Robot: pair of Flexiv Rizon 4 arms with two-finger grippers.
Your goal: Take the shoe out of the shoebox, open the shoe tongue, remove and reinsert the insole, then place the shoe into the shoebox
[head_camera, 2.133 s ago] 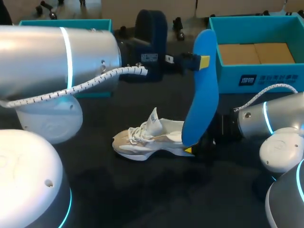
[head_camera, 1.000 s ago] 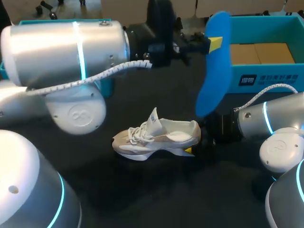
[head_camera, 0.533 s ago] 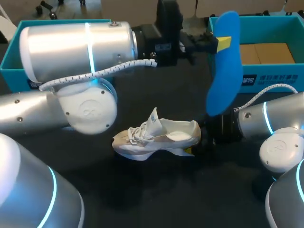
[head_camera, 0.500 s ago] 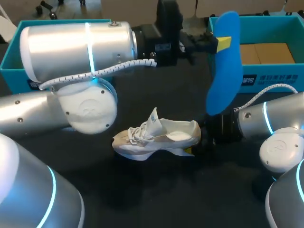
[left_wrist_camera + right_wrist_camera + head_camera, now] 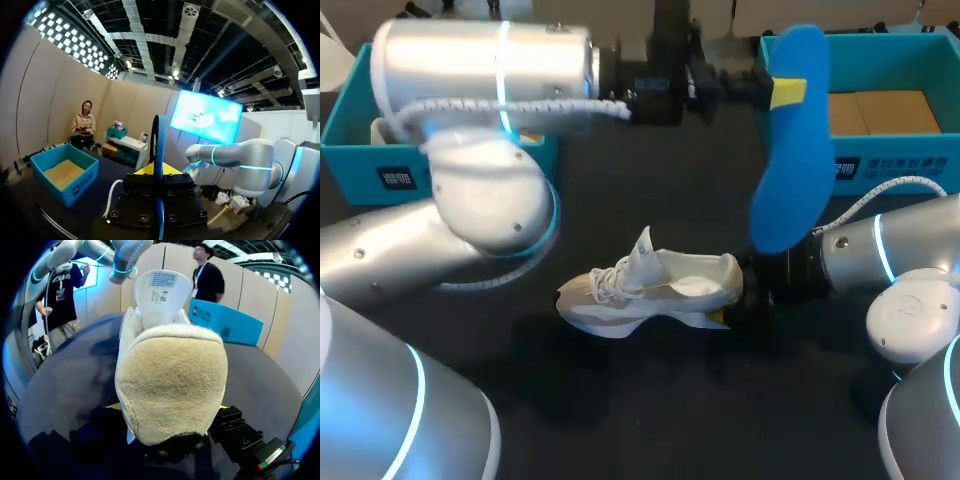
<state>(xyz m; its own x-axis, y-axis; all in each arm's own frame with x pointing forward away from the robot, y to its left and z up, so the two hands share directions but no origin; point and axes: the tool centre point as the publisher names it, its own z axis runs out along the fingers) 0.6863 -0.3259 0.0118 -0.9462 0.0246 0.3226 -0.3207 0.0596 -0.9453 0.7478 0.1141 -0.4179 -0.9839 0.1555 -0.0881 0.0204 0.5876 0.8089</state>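
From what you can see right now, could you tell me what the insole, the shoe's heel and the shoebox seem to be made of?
The insole: probably foam, matte blue; thin and gently curved. The shoe heel: suede-like, beige, with a fuzzy nap in the right wrist view. The shoebox: likely cardboard, matte teal outside, plain brown floor inside.

Silver tubes, white domed joints and glowing cyan rings make up the left arm [image 5: 485, 75] and right arm [image 5: 865, 255], each trailing a white coiled cable [image 5: 510, 105]. A black, screw-studded plate [image 5: 135, 207] backs the yellow fingertips [image 5: 788, 92]
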